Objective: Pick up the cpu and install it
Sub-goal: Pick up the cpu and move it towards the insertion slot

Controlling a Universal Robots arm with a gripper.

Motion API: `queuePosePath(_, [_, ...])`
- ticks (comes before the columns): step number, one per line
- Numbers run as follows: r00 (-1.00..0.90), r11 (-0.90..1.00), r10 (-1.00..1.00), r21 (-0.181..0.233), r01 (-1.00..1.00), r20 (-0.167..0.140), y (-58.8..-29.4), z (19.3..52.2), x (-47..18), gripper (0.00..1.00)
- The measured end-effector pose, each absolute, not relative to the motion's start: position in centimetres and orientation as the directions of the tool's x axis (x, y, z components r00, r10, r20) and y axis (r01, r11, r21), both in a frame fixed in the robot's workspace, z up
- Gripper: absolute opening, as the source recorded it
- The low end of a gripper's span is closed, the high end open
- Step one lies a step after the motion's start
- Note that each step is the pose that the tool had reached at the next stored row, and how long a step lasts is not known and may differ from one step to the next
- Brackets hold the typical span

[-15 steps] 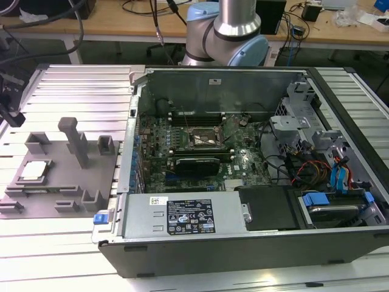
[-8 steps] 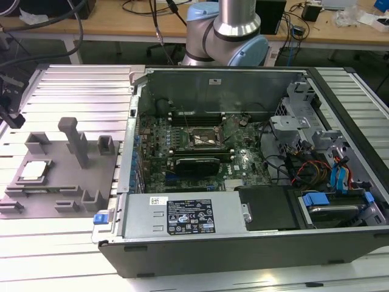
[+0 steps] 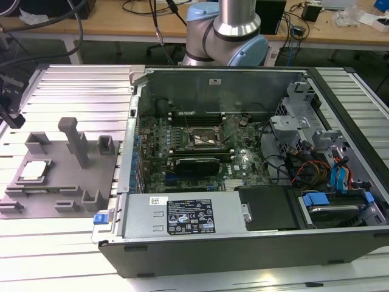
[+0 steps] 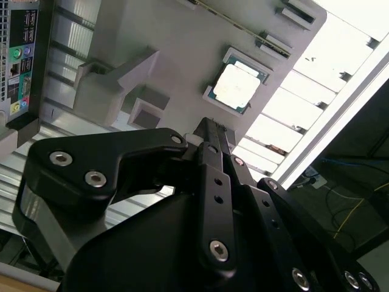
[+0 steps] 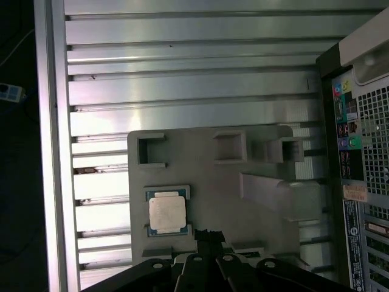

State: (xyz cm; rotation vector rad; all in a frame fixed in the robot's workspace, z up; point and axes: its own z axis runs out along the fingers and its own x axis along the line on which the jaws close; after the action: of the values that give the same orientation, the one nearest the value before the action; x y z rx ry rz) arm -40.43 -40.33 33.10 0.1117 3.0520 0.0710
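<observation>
claw (image 5: 208, 233) closed with nothing in it, black fingertips pressed together in both wrist views. tips sit over the edge of the flat grey plastic fixture plate (image 5: 200, 176), just beside the small flat square silver-topped cpu (image 5: 167, 213), not touching it. cpu lies flat in its recess on that plate. plate rests on the ribbed aluminium worktop (image 3: 79, 91), toward the worktop edge at the exterior view's left, right next to the open black computer case (image 3: 243, 249). dark square socket (image 3: 203, 139) on the green motherboard (image 3: 243, 161) inside the case is well apart from the cpu.
</observation>
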Motion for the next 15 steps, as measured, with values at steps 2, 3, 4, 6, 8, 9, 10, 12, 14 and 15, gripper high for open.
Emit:
queuePosePath(2, [-0.994, 0.996, 0.075, 0.05, 0.071, -0.085, -40.3, 33.0, -40.5, 0.11])
queuePosePath(3, [-0.994, 0.996, 0.075, 0.05, 0.071, -0.085, -40.3, 32.9, -40.6, 0.11])
queuePosePath(4, [-0.994, 0.996, 0.075, 0.05, 0.071, -0.085, -40.3, 32.8, -40.7, 0.11])
queuePosePath(6, [-0.994, 0.996, 0.075, 0.05, 0.071, -0.085, -40.3, 32.5, -40.9, 0.11])
queuePosePath(8, [-0.994, 0.996, 0.075, 0.05, 0.071, -0.085, -40.4, 32.1, -41.1, 0.11])
queuePosePath(9, [-0.994, 0.996, 0.075, 0.05, 0.071, -0.085, -40.4, 31.7, -41.2, 0.11])
queuePosePath(10, [-0.994, 0.996, 0.075, 0.049, 0.071, -0.082, -40.4, 31.3, -41.2, 0.11])
queuePosePath(12, [-0.994, 0.996, 0.075, 0.049, 0.071, -0.078, -40.4, 30.9, -41.2, 0.11])
queuePosePath(14, [-0.995, 0.996, 0.075, 0.049, 0.071, -0.072, -40.4, 30.6, -41.2, 0.11])
queuePosePath(15, [-0.995, 0.996, 0.075, 0.048, 0.072, -0.067, -40.4, 30.4, -41.2, 0.11])
